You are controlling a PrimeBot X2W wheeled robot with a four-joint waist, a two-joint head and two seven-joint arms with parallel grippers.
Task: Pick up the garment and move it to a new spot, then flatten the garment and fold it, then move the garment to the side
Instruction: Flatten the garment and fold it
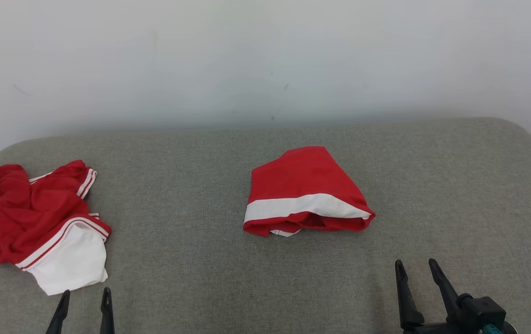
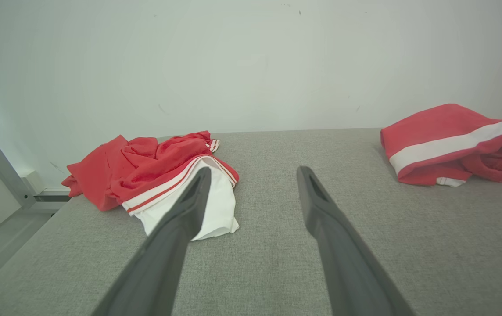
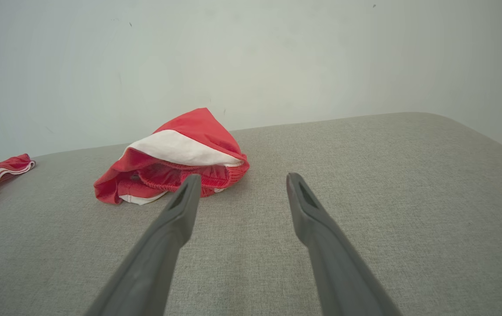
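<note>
**A:** What are the claws doing?

**B:** Nothing much. The right claw [image 1: 416, 268] hangs low over the grey cushion [image 1: 210, 278], its 2 fingers spread and nothing between them. The left claw [image 1: 85, 298] is the same, parted and empty.

**A:** And the clothes?

**B:** The bunched-up garment [image 1: 305, 190], red with a white band, lies ahead of the right claw and off to its left, well apart from the fingertips. Its open edge faces that claw. Just ahead of the left claw is a crumpled pile [image 1: 33, 222] of red and white, with its white hem near the fingertips. I can't see any contact.

**A:** So which step is this?

**B:** I'd say the folding hasn't begun and the first pick-up is still to come. The right claw would need to reach forward and left, then close on the near edge through all the layers. The garment still has to be flattened before it's folded. The pile may be a separate job, but I can't tell.
</note>
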